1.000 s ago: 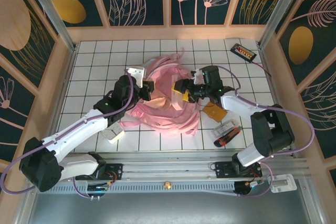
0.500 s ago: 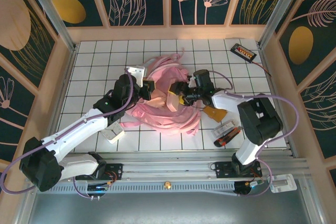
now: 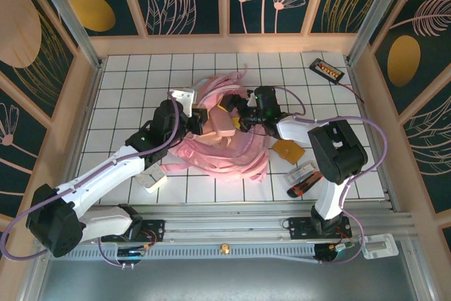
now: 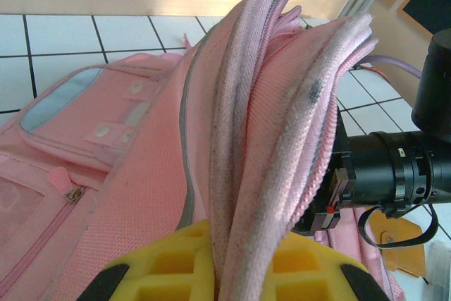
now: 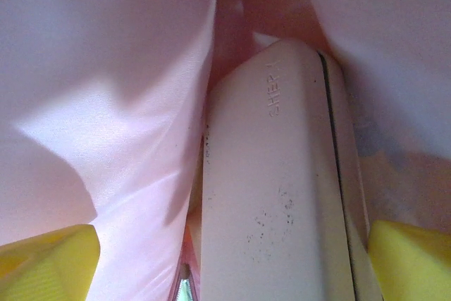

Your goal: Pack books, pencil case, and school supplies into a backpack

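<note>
Right claw (image 5: 227, 259) stood spread wide inside the large light-pink fabric backpack (image 3: 211, 156). Its yellow fingertips (image 5: 42, 259) were well apart, and the oblong beige-pink pencil case (image 5: 282, 174) lay lengthwise between them, running ahead of the claw into the pink lining. One finger sat just beside the case's edge. The other was clear of it, with a fold of lining between. By my reading the case lay loose in the bag's mouth rather than pinched.

Left claw (image 4: 232, 276) was pressed together on a bunched fold of the backpack's rim. Fabric and piping rose straight up from between its yellow pads, holding the mouth open. The right arm's black wrist sat just beyond that fold.

Behind the right claw, beside its forearm, a small orange-brown square notebook (image 3: 289, 151) lay flat on the white-tiled bench (image 3: 141, 75). Further back toward that arm's base lay a small clear plastic-wrapped pack (image 3: 303, 173) with dark contents.

The pencil case looked light, smooth-skinned and only slightly yielding, so it could slide in a loose grip. A hold across its narrow width near the middle seemed safest.

The backpack was floppy, and its mouth would likely sag shut if the rim were freed. The thicker piped edge was the sound place to hold it.

The notebook, thin and flat on the bench, would probably need taking by an edge. The pack's wrap looked slippery.
</note>
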Robot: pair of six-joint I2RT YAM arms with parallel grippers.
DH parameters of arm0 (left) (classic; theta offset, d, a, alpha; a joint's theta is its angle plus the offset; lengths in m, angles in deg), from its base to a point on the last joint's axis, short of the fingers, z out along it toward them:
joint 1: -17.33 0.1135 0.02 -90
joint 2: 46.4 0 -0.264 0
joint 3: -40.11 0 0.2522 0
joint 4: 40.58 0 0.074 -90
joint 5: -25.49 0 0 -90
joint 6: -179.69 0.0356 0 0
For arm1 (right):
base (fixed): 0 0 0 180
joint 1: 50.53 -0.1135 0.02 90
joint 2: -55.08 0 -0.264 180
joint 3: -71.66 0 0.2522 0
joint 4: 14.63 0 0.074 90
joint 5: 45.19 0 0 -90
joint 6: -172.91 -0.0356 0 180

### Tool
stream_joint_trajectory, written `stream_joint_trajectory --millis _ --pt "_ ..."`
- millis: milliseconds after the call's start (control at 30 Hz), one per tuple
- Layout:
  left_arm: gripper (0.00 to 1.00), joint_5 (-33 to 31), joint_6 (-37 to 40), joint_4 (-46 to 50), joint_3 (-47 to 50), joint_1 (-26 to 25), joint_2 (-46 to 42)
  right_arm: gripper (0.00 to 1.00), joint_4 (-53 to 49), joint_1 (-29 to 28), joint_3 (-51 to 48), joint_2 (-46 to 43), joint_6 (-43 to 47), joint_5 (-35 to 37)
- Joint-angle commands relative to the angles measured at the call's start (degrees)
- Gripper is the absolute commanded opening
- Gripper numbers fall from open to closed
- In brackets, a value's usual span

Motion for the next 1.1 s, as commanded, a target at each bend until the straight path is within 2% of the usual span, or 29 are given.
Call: stream_joint_trajectory --millis 0,133,300,467,733,800,833,967,1067 --pt "0.0 1.2 -0.7 -9.1 -4.1 0.1 -1.5 0.98 1.5 -0.8 -1.2 -3.5 1.2 1.1" --pt "0.0 1.2 -0.6 -9.1 -3.9 0.0 -1.4 0.98 -5.5 -1.3 -3.7 -10.4 6.3 4.1" --pt "0.0 1.4 -0.1 -8.8 -3.6 0.0 -1.7 0.98 -21.1 -2.4 -6.3 -23.7 15.5 13.5" --pt "0.0 2.2 0.1 -8.1 -3.5 0.0 -1.5 0.99 -31.9 -2.0 -9.5 -34.5 19.6 20.7" --pt "0.0 4.3 -0.8 -8.6 -3.2 0.0 -0.8 0.99 -36.8 -2.0 -13.5 -41.8 19.3 20.8" --pt "0.0 5.3 -1.1 -8.2 -3.7 0.0 -0.1 0.99 -36.8 0.1 -14.2 -42.5 18.8 20.2" --pt "0.05 5.8 -1.2 -7.9 -4.1 0.0 0.3 0.99 -36.8 0.4 -14.3 -42.7 18.6 20.1" --pt "0.48 6.6 -1.8 -7.7 -4.4 0.0 0.4 0.99 -36.8 1.0 -14.8 -42.8 18.3 20.0" --pt "0.74 6.0 -1.3 -8.0 -3.9 0.1 -0.9 0.99 -36.6 1.4 -15.0 -42.7 18.1 19.6"
